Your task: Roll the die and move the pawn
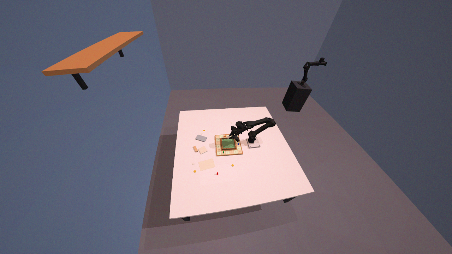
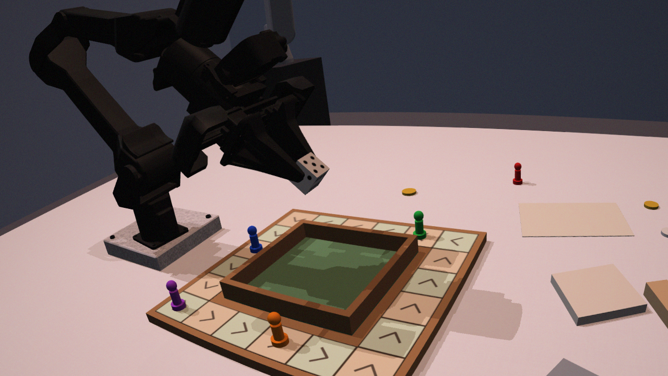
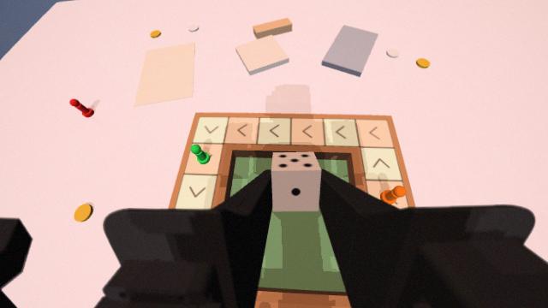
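Note:
My gripper is shut on the white die and holds it tilted in the air above the tray. In the wrist view the die shows five pips on its upper face and one pip on the face toward the camera. The square tray has brown walls and a green floor, and sits in the middle of the game board. The orange pawn stands upright on a peach square, on the side of the board nearest the exterior camera.
On the board stand a purple pawn, a blue pawn and a green pawn. A red pawn stands off the board. Beyond lie a grey block, a pale block and a flat sheet.

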Robot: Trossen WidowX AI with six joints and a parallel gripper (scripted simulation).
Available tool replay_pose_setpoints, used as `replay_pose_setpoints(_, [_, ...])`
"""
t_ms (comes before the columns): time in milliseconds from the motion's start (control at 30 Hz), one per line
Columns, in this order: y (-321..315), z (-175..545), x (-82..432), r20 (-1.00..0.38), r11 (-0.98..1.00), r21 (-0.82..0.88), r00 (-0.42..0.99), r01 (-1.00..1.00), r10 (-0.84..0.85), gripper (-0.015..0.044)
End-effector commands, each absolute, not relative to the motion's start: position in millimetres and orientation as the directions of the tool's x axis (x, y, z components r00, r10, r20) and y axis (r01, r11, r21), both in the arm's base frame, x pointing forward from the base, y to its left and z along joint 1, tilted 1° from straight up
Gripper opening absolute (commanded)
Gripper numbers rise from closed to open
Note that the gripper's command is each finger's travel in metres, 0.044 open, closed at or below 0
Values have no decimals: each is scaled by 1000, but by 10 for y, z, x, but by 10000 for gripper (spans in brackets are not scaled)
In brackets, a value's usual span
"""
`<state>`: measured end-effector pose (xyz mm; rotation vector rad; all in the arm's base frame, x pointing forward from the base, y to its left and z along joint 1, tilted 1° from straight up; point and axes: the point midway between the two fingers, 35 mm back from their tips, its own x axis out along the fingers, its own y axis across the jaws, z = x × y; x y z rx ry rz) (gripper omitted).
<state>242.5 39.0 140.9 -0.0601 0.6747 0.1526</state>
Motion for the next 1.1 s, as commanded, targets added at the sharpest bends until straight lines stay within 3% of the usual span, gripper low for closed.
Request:
replay_pose_setpoints(0, [390, 1407, 2426, -627, 987, -6, 770, -160, 121, 131])
replay_pose_setpoints(400, [390, 1803, 2412, -633, 988, -5, 765, -154, 117, 440])
replay_pose_setpoints(700, [410, 1546, 2555, -903, 988, -6, 426, -155, 61, 440])
replay_pose_setpoints(933, [420, 1319, 2643, -997, 988, -5, 83, -154, 8, 440])
replay_pose_setpoints(1000, [420, 1297, 2650, -999, 988, -5, 48, -154, 3, 440])
replay_pose_setpoints(1033, [415, 1346, 2639, -991, 987, -9, 133, -159, 12, 440])
replay_pose_setpoints(1067, [415, 1346, 2639, -991, 987, -9, 133, -159, 12, 440])
